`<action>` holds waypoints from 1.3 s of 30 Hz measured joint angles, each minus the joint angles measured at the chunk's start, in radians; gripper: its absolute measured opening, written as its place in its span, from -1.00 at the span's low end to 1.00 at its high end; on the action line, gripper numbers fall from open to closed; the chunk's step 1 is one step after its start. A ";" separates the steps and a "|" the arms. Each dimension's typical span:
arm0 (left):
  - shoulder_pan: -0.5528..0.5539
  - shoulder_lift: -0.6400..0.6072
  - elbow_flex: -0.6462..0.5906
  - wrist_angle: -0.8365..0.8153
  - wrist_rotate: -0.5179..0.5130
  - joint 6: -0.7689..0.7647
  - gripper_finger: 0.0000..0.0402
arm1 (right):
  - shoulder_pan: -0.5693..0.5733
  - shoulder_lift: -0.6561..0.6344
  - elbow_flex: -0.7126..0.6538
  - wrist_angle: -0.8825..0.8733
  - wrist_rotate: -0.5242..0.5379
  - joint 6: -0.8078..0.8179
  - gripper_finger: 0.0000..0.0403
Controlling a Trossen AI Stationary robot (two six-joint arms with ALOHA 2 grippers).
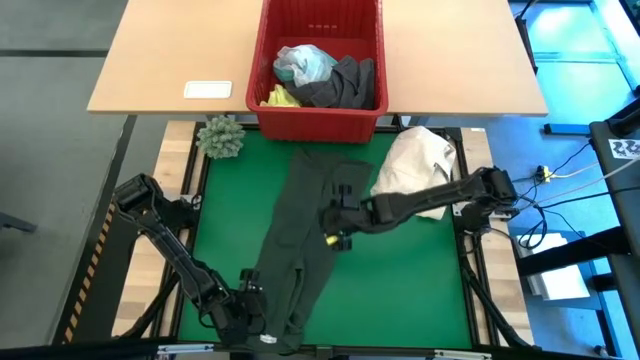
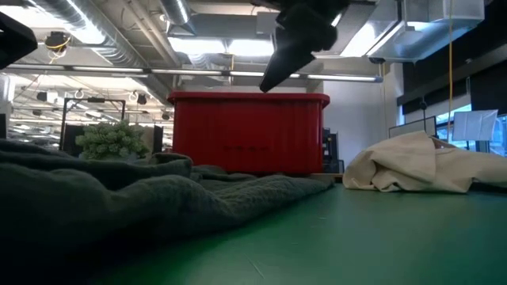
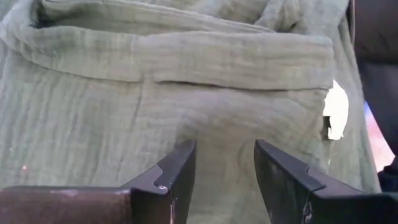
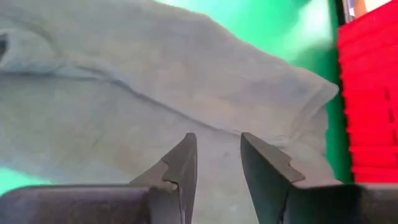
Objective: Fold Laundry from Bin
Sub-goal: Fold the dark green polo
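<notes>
- On the green mat (image 1: 420, 280) of the counter, one dark green garment (image 1: 305, 230) lies stretched in a long strip from just before the bin (image 1: 318, 118) toward the near edge.
- Bin sits at the far side of the mat; grey, turquoise and yellow laundry (image 1: 325, 78) is inside it.
- Left claw (image 1: 250, 318): at the garment's near end, low over the cloth. Wrist view shows its fingers (image 3: 177, 177) apart with nothing between them; cloth lies just beyond the tips.
- Right claw (image 1: 338, 222): over the garment's middle, raised above it in the low view. Fingers (image 4: 183, 168) parted, nothing held.
- Cream bundle (image 1: 415, 170) lies on the mat beside the right arm; spiky green ball (image 1: 221, 136) sits at the mat's far left corner. Neither is in play.
- Judged step: garment pulled from bin and laid out; flattening or first fold not yet done, as it looks narrow and rumpled.
- Next move likely calls for both claws to drop to an edge, pinch only the top layer, and spread or fold evenly.
</notes>
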 joint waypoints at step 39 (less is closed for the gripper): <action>-0.126 -0.156 0.016 -0.179 -0.137 -0.060 -0.23 | 0.326 0.018 -0.089 0.370 -0.278 -0.071 -0.40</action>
